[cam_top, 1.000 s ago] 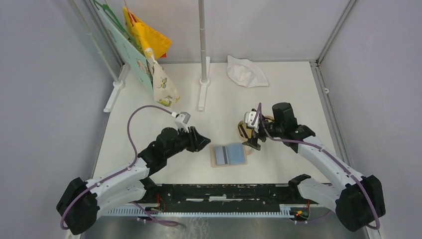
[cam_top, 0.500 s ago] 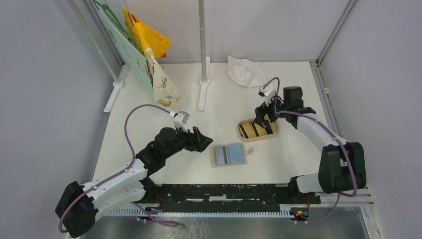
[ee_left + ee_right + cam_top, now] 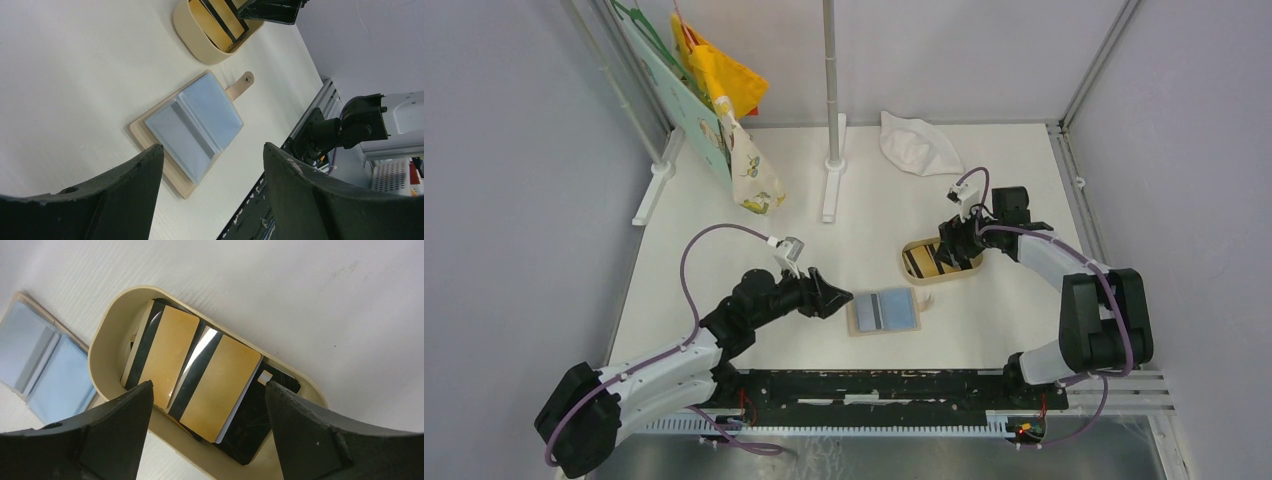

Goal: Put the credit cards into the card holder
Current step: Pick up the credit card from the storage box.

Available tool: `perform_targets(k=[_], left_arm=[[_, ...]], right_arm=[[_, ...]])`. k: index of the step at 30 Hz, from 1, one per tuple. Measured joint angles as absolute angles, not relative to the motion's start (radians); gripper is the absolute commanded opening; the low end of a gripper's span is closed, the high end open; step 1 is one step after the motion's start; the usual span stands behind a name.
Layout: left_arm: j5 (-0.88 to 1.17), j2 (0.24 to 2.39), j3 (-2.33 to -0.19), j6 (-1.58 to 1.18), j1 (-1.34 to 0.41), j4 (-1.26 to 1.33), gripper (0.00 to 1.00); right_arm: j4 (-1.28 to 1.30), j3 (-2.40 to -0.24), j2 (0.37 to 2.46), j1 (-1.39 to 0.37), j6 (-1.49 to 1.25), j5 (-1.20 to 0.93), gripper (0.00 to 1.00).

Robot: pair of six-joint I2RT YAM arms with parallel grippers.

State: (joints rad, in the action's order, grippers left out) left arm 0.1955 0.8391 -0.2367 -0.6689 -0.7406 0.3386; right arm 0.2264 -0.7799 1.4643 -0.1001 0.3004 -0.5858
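The card holder [image 3: 884,311] is lying opened flat on the white table [image 3: 754,250], around the middle of its width and closer to the near edge than the far one. Its beige outside is facing down, two light blue pockets are showing side by side, and a small beige strap with a round snap is sticking out from its right side.

The credit cards [image 3: 200,385] are sitting in a tan oval tray [image 3: 912,270] just beyond the holder, towards the table's right edge. Two orange cards with black stripes are lying side by side on top, overlapping a black card underneath.

The left gripper [image 3: 212,150] is raised above the table at the holder's left edge with its jaws spread wide and nothing between them. The right gripper [image 3: 209,385] is hovering right over the tray, jaws also wide apart and gripping nothing; I cannot tell whether they are touching the rim.
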Motion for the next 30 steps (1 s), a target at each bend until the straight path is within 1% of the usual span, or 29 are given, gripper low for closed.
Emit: perform_targets(k=[2,4,7,8,11,12,20,25,30], left_arm=[[0.205,0.839,-0.221,-0.683,-0.741,0.349,0.78],[0.213,0.838,-0.216,-0.694,-0.741,0.353,0.78],[0.219,0.831,-0.215,-0.705,-0.741,0.364,0.77],[0.22,0.829,-0.215,-0.708,-0.741,0.369,0.77],[0.22,0.825,-0.215,-0.713,-0.741,0.376,0.77],[0.22,0.825,-0.215,-0.713,-0.741,0.377,0.77],[0.22,0.844,-0.215,-0.722,-0.741,0.4,0.75],[0.22,0.921,-0.218,-0.728,-0.743,0.443,0.61],[0.21,1.091,-0.302,-0.73,-0.744,0.435,0.5]], right_arm=[[0.219,-0.778,1.473,-0.095,0.285,-0.596,0.82],[0.214,-0.775,1.482,-0.084,0.266,-0.61,0.77],[0.204,-0.774,1.508,-0.07,0.245,-0.625,0.75],[0.202,-0.774,1.517,-0.067,0.237,-0.629,0.72],[0.197,-0.773,1.542,-0.06,0.22,-0.639,0.69],[0.196,-0.773,1.549,-0.057,0.213,-0.646,0.66],[0.18,-0.773,1.582,-0.044,0.157,-0.687,0.56],[0.171,-0.768,1.586,-0.029,0.119,-0.717,0.56],[0.166,-0.765,1.586,-0.018,0.096,-0.73,0.57]])
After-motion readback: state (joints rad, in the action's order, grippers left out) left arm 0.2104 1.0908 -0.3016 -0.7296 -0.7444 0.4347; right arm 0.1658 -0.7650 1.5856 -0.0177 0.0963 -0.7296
